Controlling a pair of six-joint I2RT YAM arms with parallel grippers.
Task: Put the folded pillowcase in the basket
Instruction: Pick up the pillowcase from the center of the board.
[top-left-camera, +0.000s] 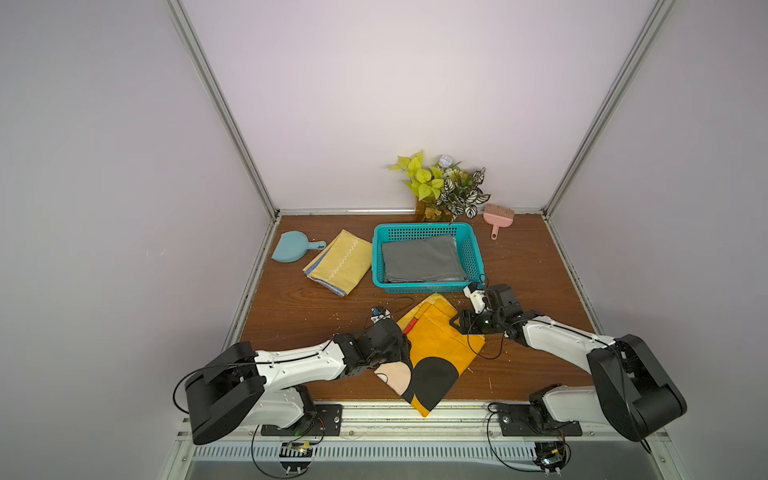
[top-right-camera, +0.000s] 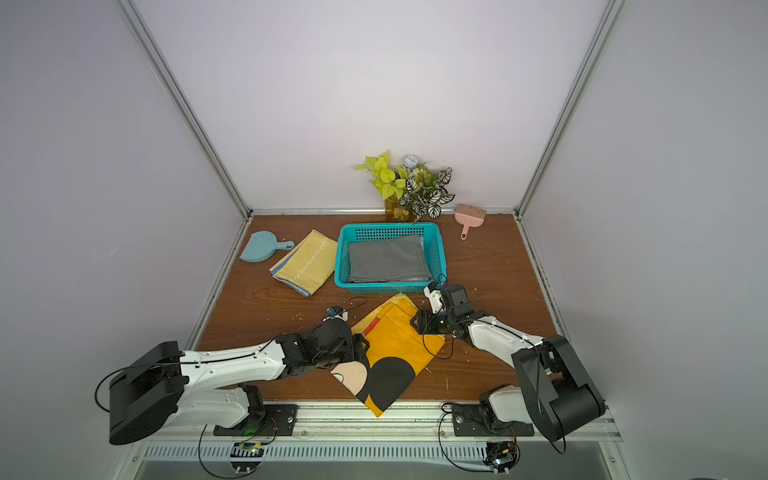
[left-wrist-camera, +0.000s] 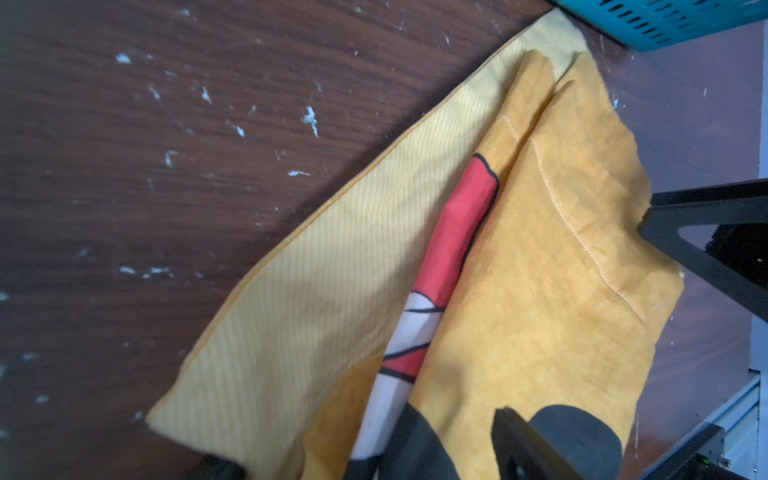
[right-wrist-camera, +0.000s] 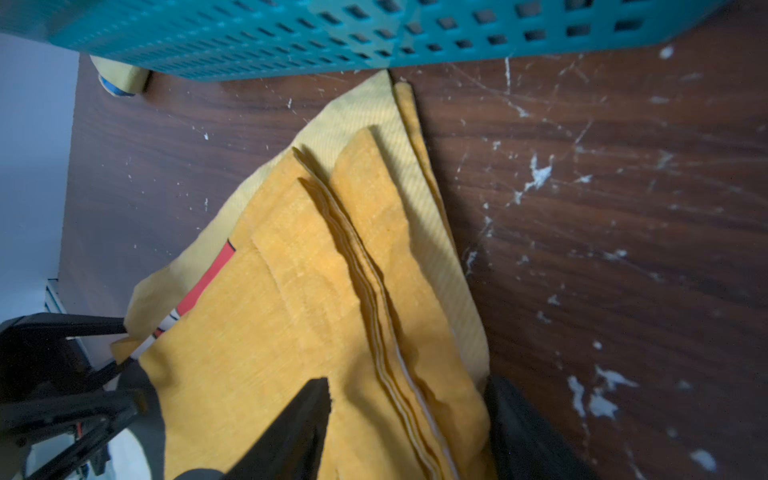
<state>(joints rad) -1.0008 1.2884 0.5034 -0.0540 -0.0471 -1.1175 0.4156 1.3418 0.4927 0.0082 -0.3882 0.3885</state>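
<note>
The folded pillowcase (top-left-camera: 436, 353), orange with a cartoon print, lies skewed at the middle of the worktop's (top-left-camera: 316, 299) front edge. One corner hangs over that edge and the opposite corner points at the basket (top-left-camera: 422, 227), stopping just short of its near wall, so it is not yet in. We judge it sits between the arms so that each can take one side and carry it flat, which would keep the folds from spilling. The left gripper (top-right-camera: 363, 345) is at its left side. The right gripper (right-wrist-camera: 409, 388) straddles its layered right edge, with one finger over the cloth and one beside it on the wood. Both sets of jaws stand partway apart around fabric, and neither has actually bitten yet. The basket sits at mid-worktop toward the back edge and already holds a grey folded cloth (top-left-camera: 424, 259) that covers most of its floor, so the pillowcase would land on top of it. Left of the basket lies a pale yellow folded cloth (top-left-camera: 338, 262), and beyond that, near the back left corner, a blue dustpan (top-left-camera: 291, 247). Against the back edge are a potted plant (top-left-camera: 444, 187) and a pink brush (top-left-camera: 498, 218). We count one basket, three folded cloths, two grippers, one dustpan, one brush and one plant.
</note>
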